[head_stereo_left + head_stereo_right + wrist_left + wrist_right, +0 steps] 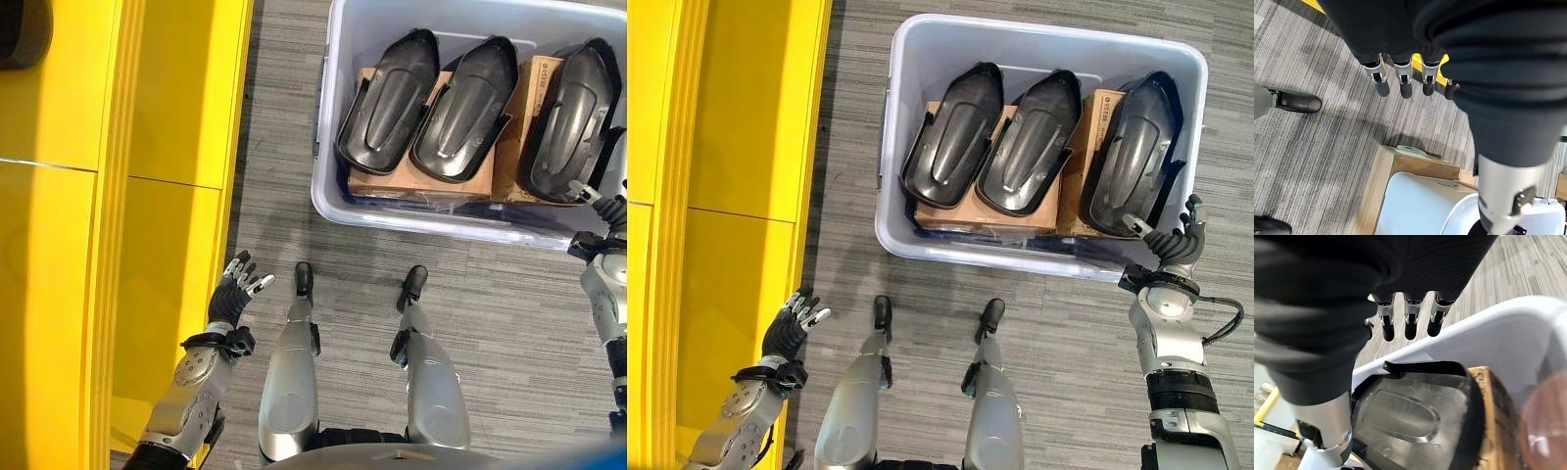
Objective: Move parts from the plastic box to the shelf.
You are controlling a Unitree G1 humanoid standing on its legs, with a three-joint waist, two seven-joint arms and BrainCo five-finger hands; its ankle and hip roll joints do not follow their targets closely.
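Three black moulded parts side by side in the plastic box [896,127], resting on cardboard cartons [1038,211]: left part [953,137], middle part [1031,145], right part [1130,157]. Long axes running from the near wall of the box toward the far wall, each leaning slightly rightward at the far end, hollow sides up, narrow rounded ends far, squared open ends near. Right hand [1172,245] at the box's near right corner, over the rim, fingers [1409,320] straight and spread, gripping nothing, just beside the near end of the right part. Left hand [789,328] well apart from the box, beside the yellow shelf [735,137], fingers relaxed and empty. Grey carpet floor [1087,333] underneath.
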